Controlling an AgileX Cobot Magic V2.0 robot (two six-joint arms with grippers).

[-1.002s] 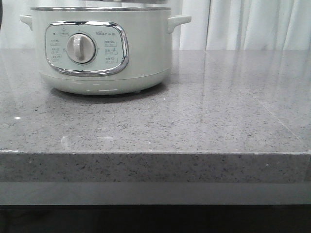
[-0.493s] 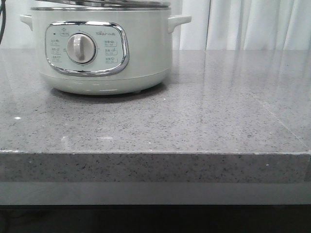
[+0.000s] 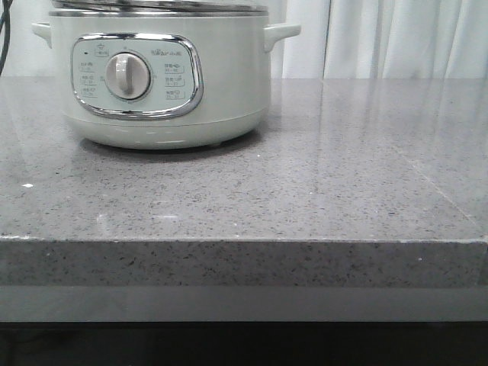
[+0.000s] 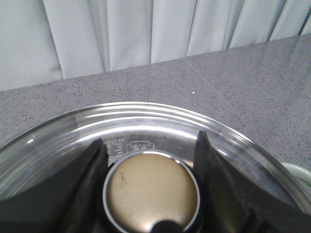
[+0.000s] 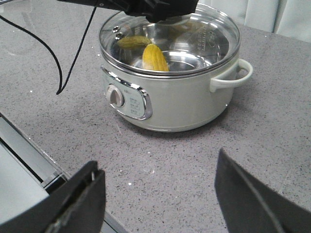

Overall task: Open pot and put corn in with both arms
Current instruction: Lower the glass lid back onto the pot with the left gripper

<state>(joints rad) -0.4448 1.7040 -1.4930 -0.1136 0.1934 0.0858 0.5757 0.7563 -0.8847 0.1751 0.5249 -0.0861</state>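
Observation:
The pale-green pot (image 3: 229,84) stands at the back left of the grey table, and its glass lid (image 3: 160,6) rests on the metal rim. In the left wrist view my left gripper (image 4: 150,138) is shut on the lid's round brass knob (image 4: 151,191), one finger against each side. The right wrist view shows the pot (image 5: 180,104) with the yellow corn (image 5: 154,58) lying inside under the glass lid (image 5: 214,34), and the left arm (image 5: 160,8) on top of it. My right gripper (image 5: 156,162) hangs open over the bare table in front of the pot, with nothing in it.
A black cable (image 5: 73,58) trails over the table (image 5: 272,121) to the left of the pot. White curtains (image 3: 396,38) hang behind the table. The table's front edge (image 3: 244,240) runs across the front view, with open counter to the right of the pot.
The lid has come down over the last second: it was above and tilted over the rim, and now it lies flat on the pot.

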